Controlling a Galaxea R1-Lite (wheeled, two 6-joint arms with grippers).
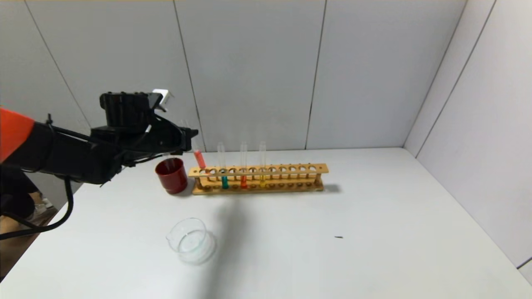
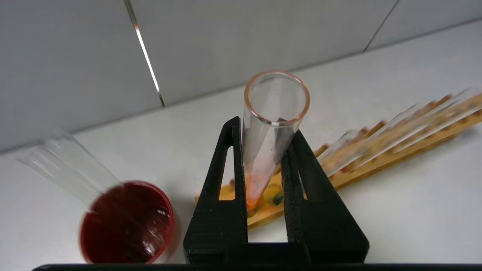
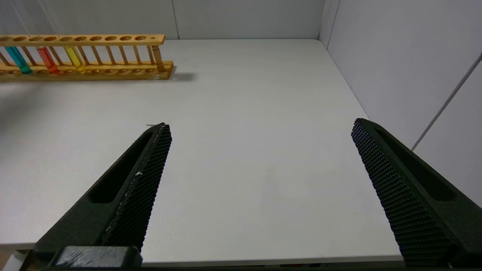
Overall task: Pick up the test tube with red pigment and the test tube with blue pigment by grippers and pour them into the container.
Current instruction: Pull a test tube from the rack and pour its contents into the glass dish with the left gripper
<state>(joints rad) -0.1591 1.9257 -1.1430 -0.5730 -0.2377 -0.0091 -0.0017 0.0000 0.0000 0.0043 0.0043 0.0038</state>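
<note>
My left gripper (image 1: 192,137) is shut on the test tube with red pigment (image 1: 199,159) and holds it tilted just above the left end of the wooden rack (image 1: 257,169). In the left wrist view my gripper (image 2: 265,126) clamps the tube (image 2: 263,162) between both fingers, with orange-red liquid at its bottom. The test tube with blue pigment (image 1: 224,181) stands in the rack and also shows in the right wrist view (image 3: 18,60). The clear glass container (image 1: 192,241) sits on the table in front of the rack. My right gripper (image 3: 260,126) is open and empty over the table's front edge.
A dark red cup (image 1: 171,175) stands left of the rack, close under my left gripper; it also shows in the left wrist view (image 2: 126,222). A deeper red-orange tube (image 1: 243,181) and a yellow tube (image 1: 262,180) stand in the rack. Grey walls close the back and right.
</note>
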